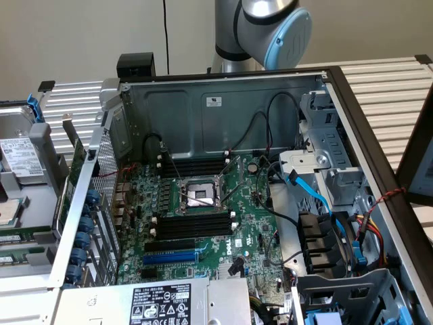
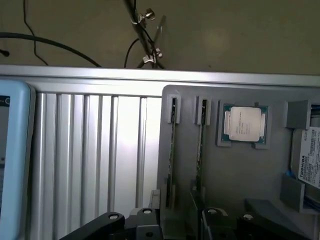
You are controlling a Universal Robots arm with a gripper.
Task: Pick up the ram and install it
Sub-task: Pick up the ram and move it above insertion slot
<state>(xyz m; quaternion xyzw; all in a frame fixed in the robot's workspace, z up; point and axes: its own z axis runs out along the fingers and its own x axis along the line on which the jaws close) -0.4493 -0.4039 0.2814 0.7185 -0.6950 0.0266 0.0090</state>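
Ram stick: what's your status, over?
Gripper open, empty, above the gray tray. Ram on edge in a tray slot, not held. Second stick in the next slot, nothing covering either.

Plain beige wall (image 1: pixel 67 34) at back, one black cable (image 1: pixel 164 27) hanging down it. Ribbed aluminium table (image 1: pixel 385 88), unevenly lit. Wrist view: bright glare strip (image 2: pixel 125 130) on the table ribs, dull tan surface (image 2: pixel 240 35) beyond the table edge, dark cables (image 2: pixel 50 43) across it.
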